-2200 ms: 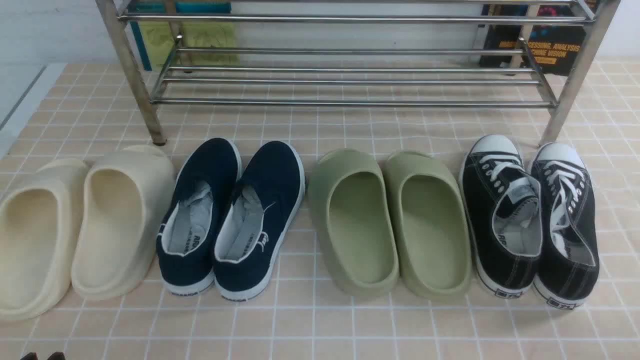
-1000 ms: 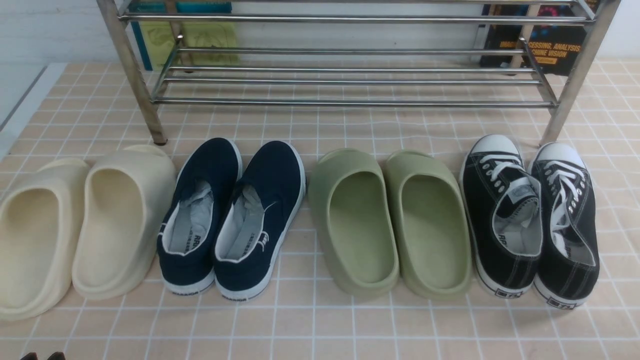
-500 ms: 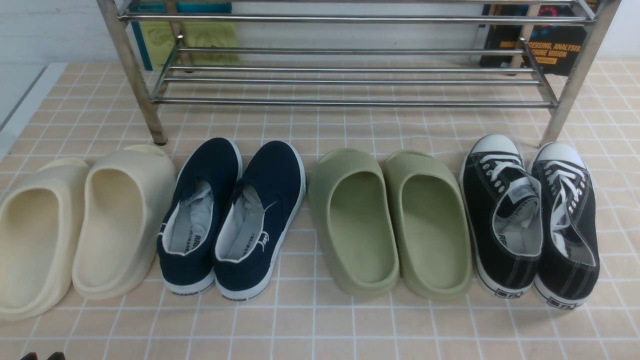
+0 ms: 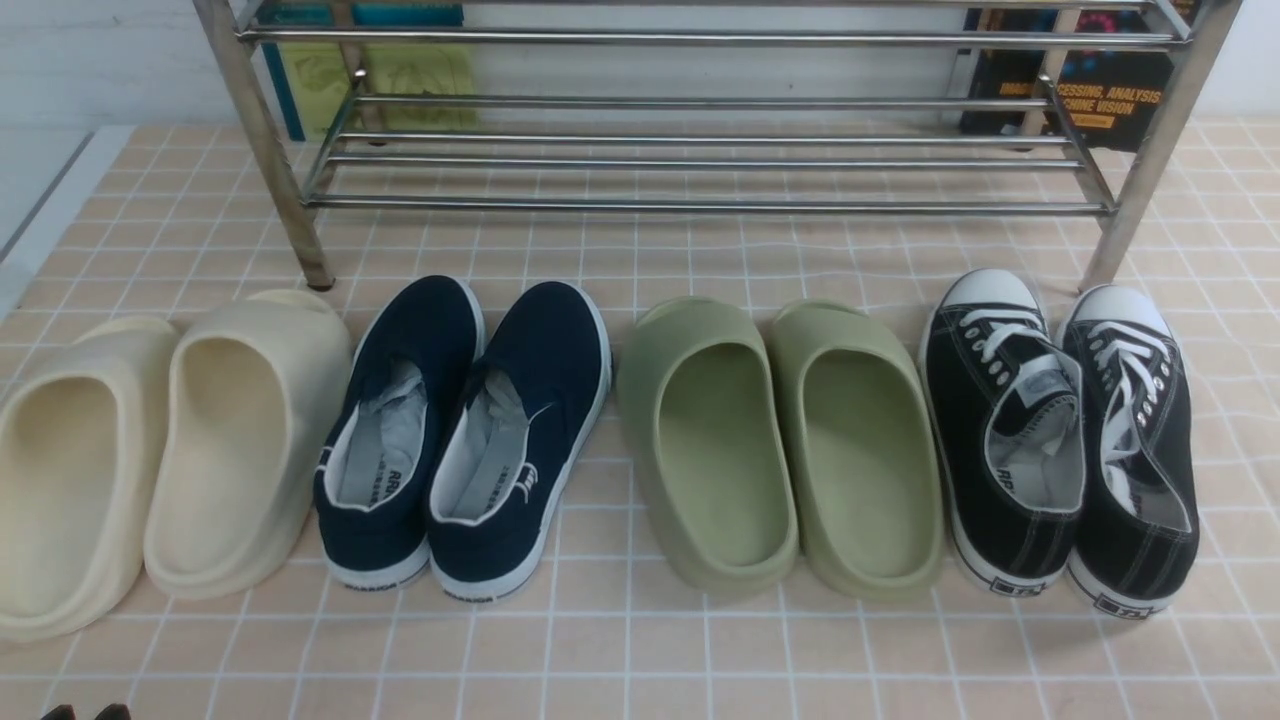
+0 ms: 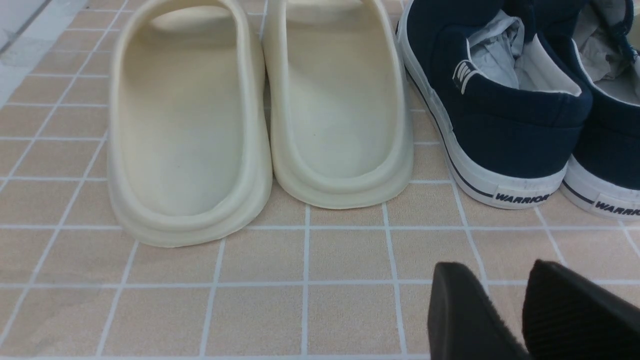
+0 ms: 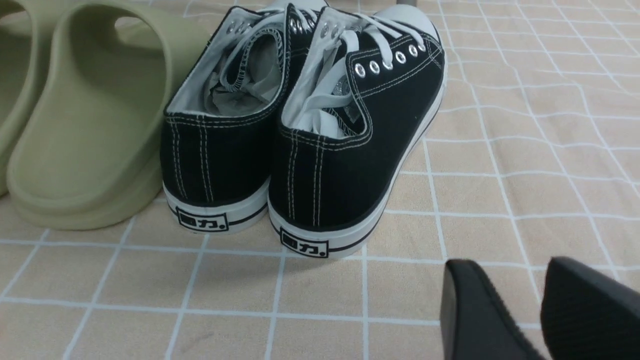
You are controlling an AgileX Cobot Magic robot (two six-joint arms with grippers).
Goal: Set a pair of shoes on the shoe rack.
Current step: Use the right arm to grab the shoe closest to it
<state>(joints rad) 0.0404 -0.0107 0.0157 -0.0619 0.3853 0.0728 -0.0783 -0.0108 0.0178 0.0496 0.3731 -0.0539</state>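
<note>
Black sneakers point(image 4: 1060, 440): we see them side by side on the tiled surface point(image 4: 640, 640), at its right, toes near the rack point(image 4: 700, 205).
Rack top: cut off at the frame edge; we cannot see it.
Left fingers point(image 5: 475, 310): tips only, narrowly parted, holding nothing.
Right fingers point(image 6: 480, 315): likewise, behind the sneaker heels, not touching.

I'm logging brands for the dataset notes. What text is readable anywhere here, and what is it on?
"WARRIOR": heel tabs of the navy slip-ons.
"回力": heel labels of the black sneakers.
"...CESSING, ANALYSIS" and "...CHINE VISION": black book behind the shoe rack; the start of each line is unreadable.
Insole print in the navy slip-ons: too blurred to read.
</note>
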